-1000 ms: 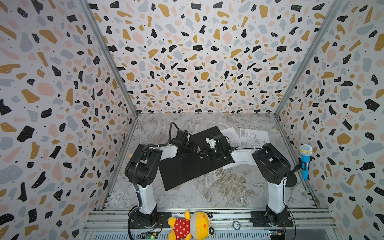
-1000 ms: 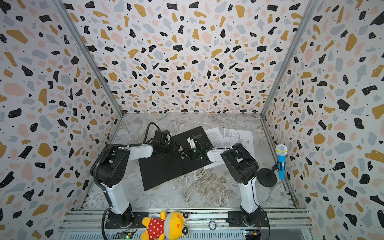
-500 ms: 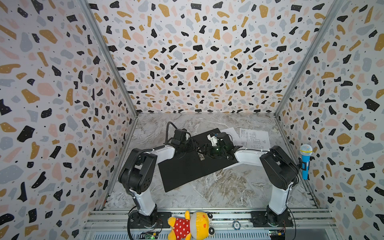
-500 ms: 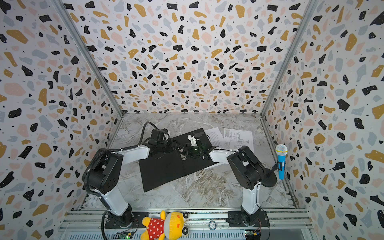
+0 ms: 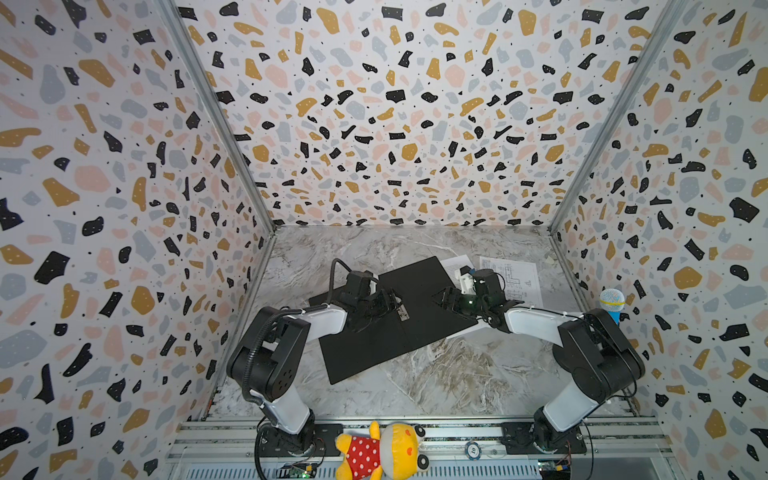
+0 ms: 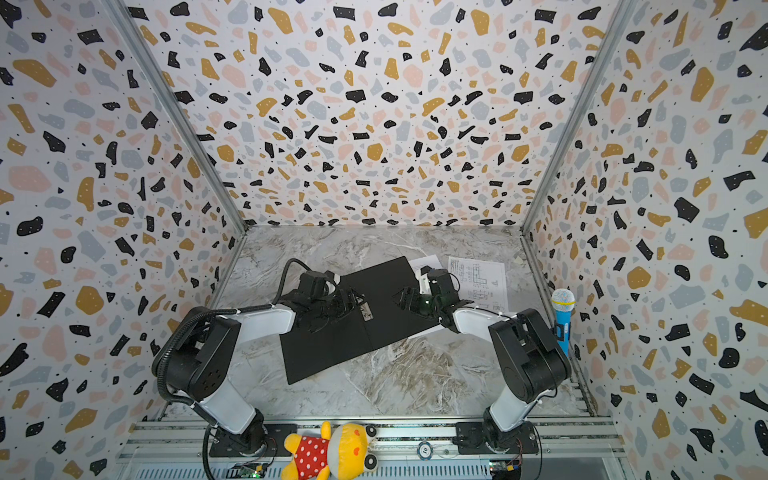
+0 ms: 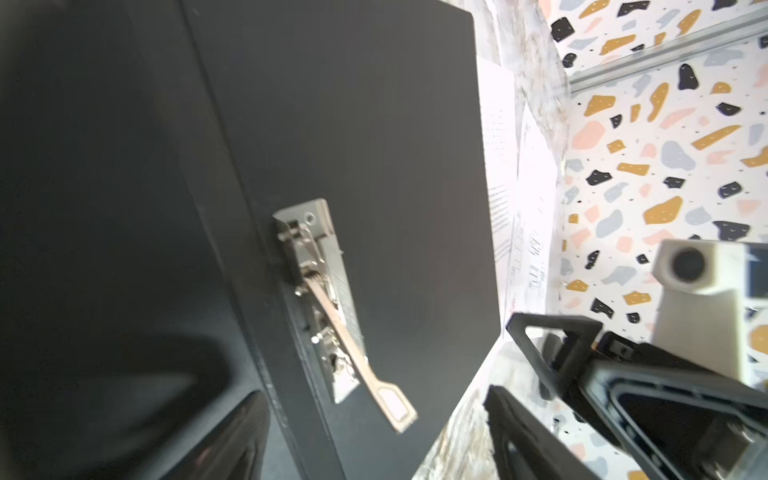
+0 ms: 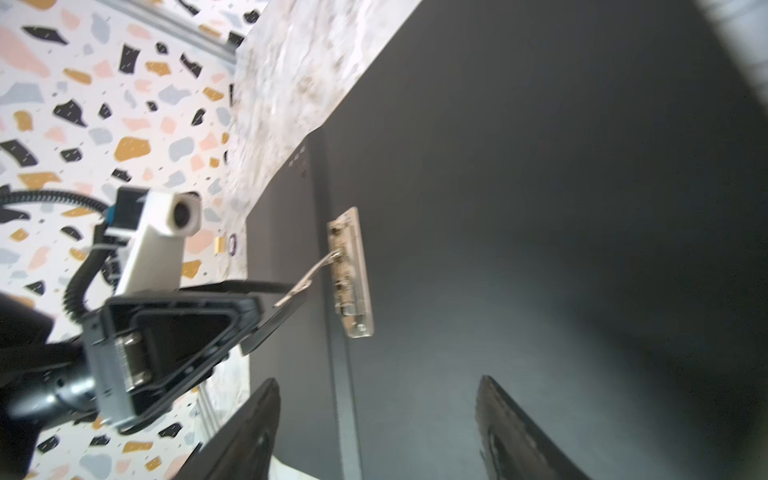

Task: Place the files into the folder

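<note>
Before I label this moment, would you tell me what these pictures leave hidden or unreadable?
- Text sheet: top views, mostly under the folder and right end effector.
- Drawing sheet: top views, near edge behind the right arm; print too small.
- Folder's outside: every view, faces the table.
- Left end effector: top views, dark against the folder; wrist view, blurred.

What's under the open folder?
A text sheet pokes out past the folder's far right corner and runs under the black card. How far under it reaches is covered, as is anything else beneath.
</note>
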You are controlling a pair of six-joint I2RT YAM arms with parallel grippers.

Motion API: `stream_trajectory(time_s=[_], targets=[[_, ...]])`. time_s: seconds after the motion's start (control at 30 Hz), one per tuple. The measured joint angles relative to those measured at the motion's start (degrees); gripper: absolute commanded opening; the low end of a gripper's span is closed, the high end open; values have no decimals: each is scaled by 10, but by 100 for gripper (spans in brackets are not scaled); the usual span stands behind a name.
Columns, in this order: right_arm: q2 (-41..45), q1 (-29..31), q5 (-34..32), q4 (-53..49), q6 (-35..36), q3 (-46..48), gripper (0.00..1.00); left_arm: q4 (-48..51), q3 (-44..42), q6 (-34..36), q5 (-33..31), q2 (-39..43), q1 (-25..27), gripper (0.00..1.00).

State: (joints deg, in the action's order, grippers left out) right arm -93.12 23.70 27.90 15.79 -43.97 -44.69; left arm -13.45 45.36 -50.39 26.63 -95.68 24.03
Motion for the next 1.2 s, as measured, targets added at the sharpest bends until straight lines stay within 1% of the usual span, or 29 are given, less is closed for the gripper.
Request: stream_trajectory(time_s=[0.2,0.3,0.5,0.67,0.93,1.2], targets=[[13,-48,-15,-28,36,16,79,-56,-19,-59,12,20,12,95],[13,-59,-24,-41,54,16,80,-83,-23,-86,17,20,18,96],[8,-74,-32,-53,88,16,85,-120,-23,-119,21,18,28,98],[5,-79,-36,-52,105,16,89,-139,-24,-138,25,8,32,98],[-18,-86,-35,-51,118,16,89,-154,-26,-150,28,-5,36,99],[-18,-89,-33,-50,120,16,90,-153,-21,-151,27,-33,36,98]])
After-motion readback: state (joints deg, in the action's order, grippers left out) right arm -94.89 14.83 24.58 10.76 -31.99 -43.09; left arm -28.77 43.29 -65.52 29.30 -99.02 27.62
